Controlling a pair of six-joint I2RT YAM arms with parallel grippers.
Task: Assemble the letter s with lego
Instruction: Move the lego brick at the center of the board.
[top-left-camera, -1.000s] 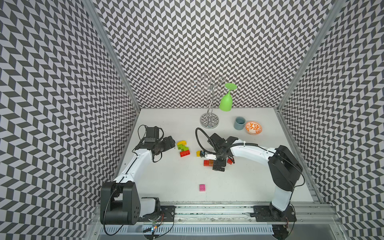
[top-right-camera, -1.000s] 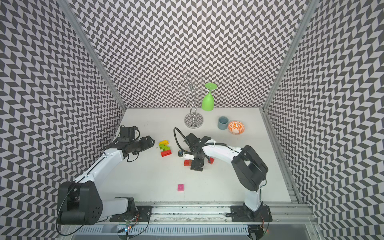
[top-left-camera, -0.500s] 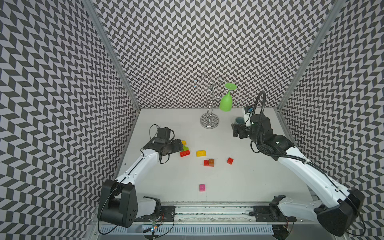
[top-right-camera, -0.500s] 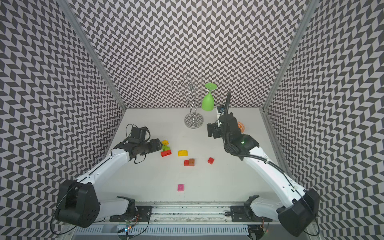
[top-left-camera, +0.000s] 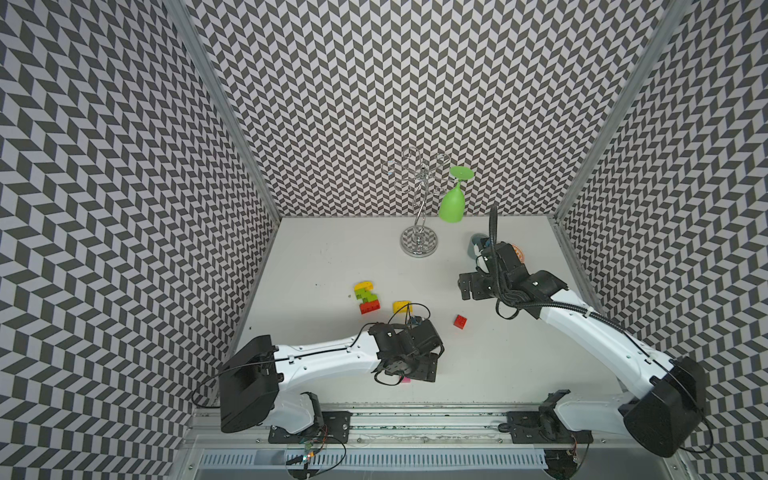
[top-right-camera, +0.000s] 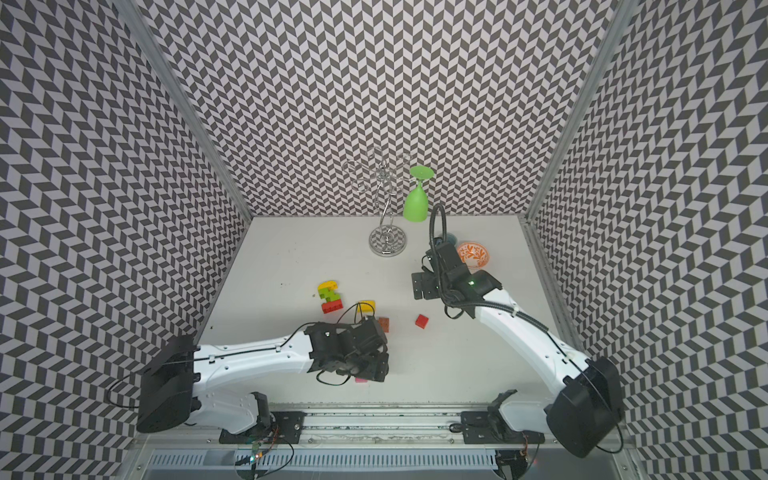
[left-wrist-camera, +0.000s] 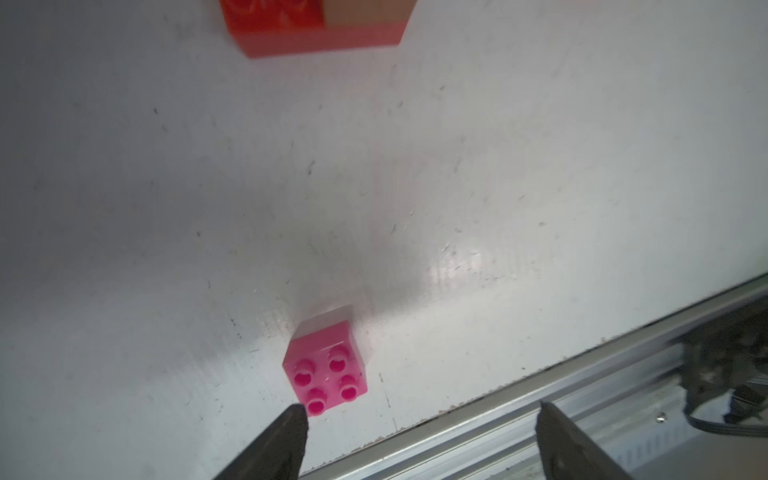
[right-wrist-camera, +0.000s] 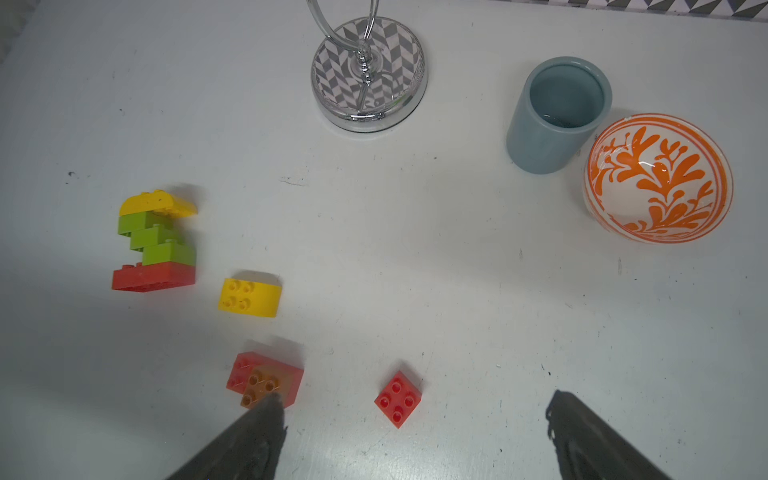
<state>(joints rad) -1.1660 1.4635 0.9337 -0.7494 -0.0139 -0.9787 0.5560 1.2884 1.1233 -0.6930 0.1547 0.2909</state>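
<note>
Now my left gripper (left-wrist-camera: 419, 409) hangs wide, just beside pink brick (left-wrist-camera: 326, 368), lining up pickup, I reckon; right gripper (right-wrist-camera: 415, 397) wide, empty, parked clear.

Chrome stand (top-left-camera: 419, 241): rear of table (top-left-camera: 332, 257), 12 o'clock. Green goblet (top-left-camera: 452, 205) hung inverted on arm, 3 o'clock side. Grey-blue cup (right-wrist-camera: 557, 116) at 1 o'clock, orange-patterned bowl (right-wrist-camera: 658, 178) just beside.

Bright, even overhead light, soft shadows (wrist views slightly blurred).
</note>
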